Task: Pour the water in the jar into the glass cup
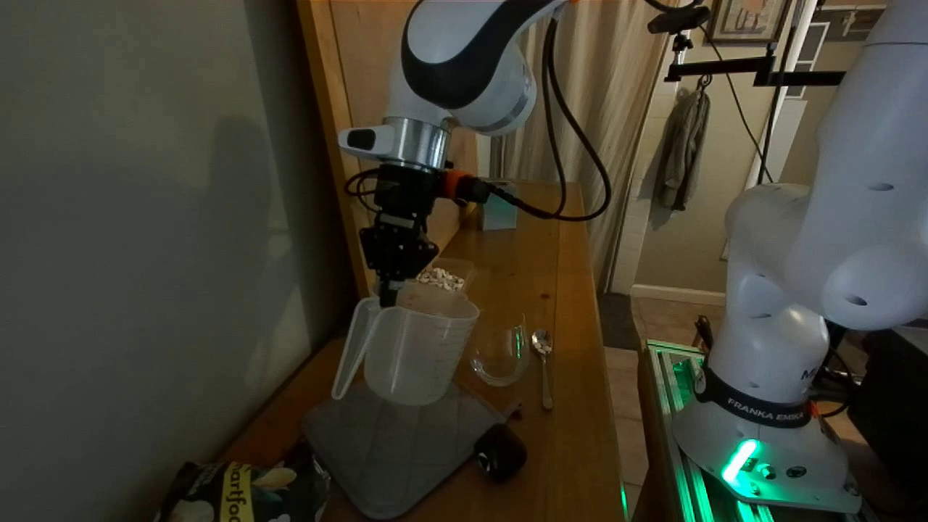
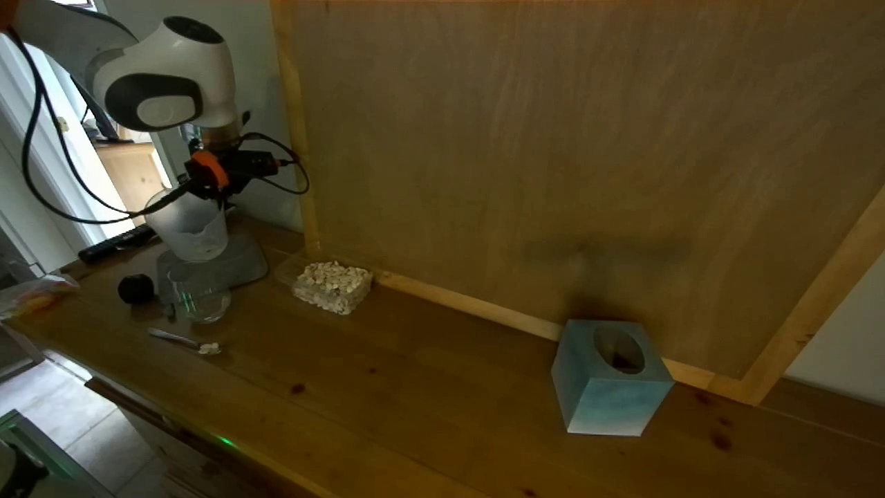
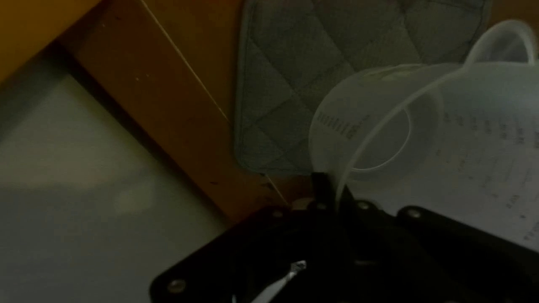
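The jar, a large translucent pitcher with a side handle, shows in both exterior views (image 1: 420, 355) (image 2: 190, 232) and fills the right of the wrist view (image 3: 476, 168). It tilts slightly over a grey quilted pad (image 1: 391, 464); I cannot tell whether its base touches it. My gripper (image 1: 389, 293) is shut on the jar's rim, one finger inside and one outside, as the wrist view (image 3: 332, 191) shows. Water in the jar cannot be made out. The glass cup (image 1: 500, 359), small and clear, stands upright beside the pad, also in an exterior view (image 2: 200, 301). It is not seen in the wrist view.
A spoon (image 1: 544, 362) lies beside the glass cup. A black round object (image 1: 500, 451) sits at the pad's edge. A clear container of whitish flakes (image 2: 333, 287) and a blue tissue box (image 2: 612, 380) stand along the wooden panel (image 2: 553, 173). A snack bag (image 1: 246, 493) lies near the wall.
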Robot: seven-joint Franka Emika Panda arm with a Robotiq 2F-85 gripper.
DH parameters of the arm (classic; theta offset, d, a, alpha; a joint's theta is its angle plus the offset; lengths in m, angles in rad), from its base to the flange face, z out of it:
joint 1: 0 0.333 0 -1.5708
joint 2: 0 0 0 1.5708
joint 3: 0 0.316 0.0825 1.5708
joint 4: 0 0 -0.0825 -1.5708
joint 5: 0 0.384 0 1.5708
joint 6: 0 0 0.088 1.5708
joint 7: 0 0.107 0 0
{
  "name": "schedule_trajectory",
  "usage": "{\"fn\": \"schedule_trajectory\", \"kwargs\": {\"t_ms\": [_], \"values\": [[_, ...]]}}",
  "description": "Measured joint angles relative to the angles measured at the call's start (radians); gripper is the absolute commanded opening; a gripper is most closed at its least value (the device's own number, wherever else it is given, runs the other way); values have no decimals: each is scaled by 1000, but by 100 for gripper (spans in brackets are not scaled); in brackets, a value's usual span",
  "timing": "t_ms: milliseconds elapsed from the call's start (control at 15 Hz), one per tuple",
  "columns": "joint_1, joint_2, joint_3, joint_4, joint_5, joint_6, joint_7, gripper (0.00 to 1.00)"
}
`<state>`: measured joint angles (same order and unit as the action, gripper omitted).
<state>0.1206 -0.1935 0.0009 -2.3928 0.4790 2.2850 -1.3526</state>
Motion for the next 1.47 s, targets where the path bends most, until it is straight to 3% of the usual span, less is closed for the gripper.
{"fn": "schedule_trajectory", "kwargs": {"t_ms": [667,1467], "values": [[1,-31,-50,-57,262,1,-326,1],[-41,-122,-110,-153,428,-3,-435,1]]}}
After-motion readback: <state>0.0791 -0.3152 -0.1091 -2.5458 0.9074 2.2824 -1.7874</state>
